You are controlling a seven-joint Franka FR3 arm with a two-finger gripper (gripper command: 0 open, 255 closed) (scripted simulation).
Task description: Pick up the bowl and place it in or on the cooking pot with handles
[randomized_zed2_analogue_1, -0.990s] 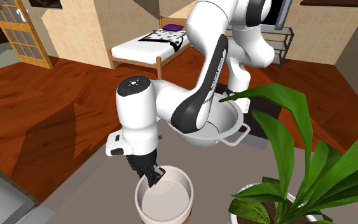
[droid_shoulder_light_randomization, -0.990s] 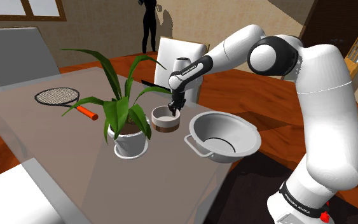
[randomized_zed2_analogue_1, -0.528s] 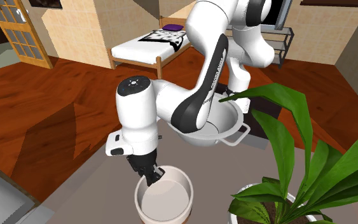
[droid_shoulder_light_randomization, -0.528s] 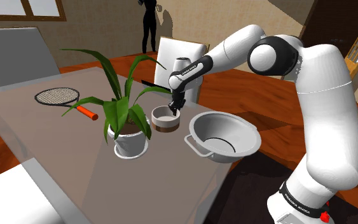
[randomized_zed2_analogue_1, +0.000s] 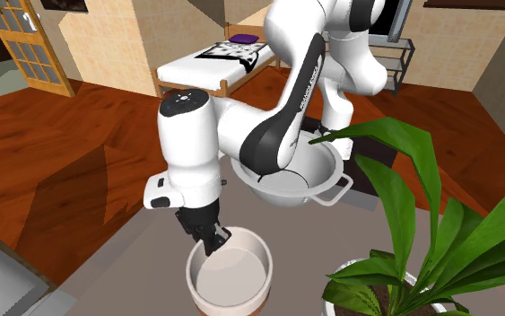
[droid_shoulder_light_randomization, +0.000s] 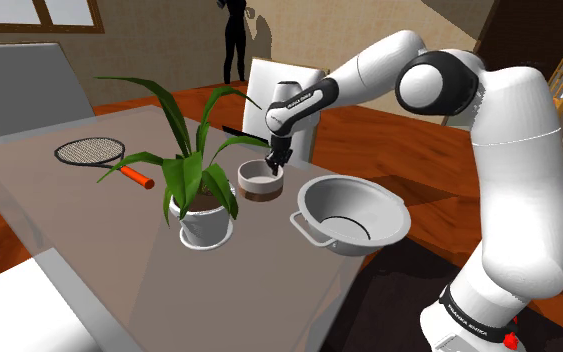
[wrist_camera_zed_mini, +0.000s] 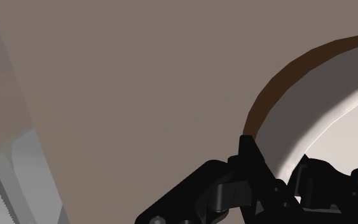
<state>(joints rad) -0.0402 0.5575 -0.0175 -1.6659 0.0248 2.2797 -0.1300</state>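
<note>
**At the bowl's rim: grip made, pot empty and waiting**

Just off the grey table (droid_shoulder_light_randomization: 99,270), the bowl (droid_shoulder_light_randomization: 259,184) is held between a potted plant (droid_shoulder_light_randomization: 205,222) and the cooking pot (droid_shoulder_light_randomization: 359,215). The gripper (droid_shoulder_light_randomization: 274,165) holds its rim at about 1 o'clock in the shoulder view. From the wrist view I see the two fingers (wrist_camera_zed_mini: 252,153) straddling the wall, one outside by the brown band and one inside on the white. They are pinched on it with no gap I can make out.

That hold makes sense to me. The bowl looks too broad to span, so the wall goes between the fingers. Taking it on the side opposite the plant, which sits at 8 o'clock from the bowl, keeps the hand out of the leaves. The base is just clear of the table.

The bowl is empty and plain white inside. The cooking pot sits at 4 o'clock from it, near but not touching, with its mouth up. It is grey and also empty, with one loop handle (droid_shoulder_light_randomization: 304,222) facing my camera. Its mouth looks wider than the bowl, so I judge the bowl should settle inside rather than perch on the rim.

The plant's white container holds dark soil and long green leaves (one arches over towards the bowl, so I'd watch it on the way up). A racket (droid_shoulder_light_randomization: 91,152) lies well apart at 10 o'clock.
</note>
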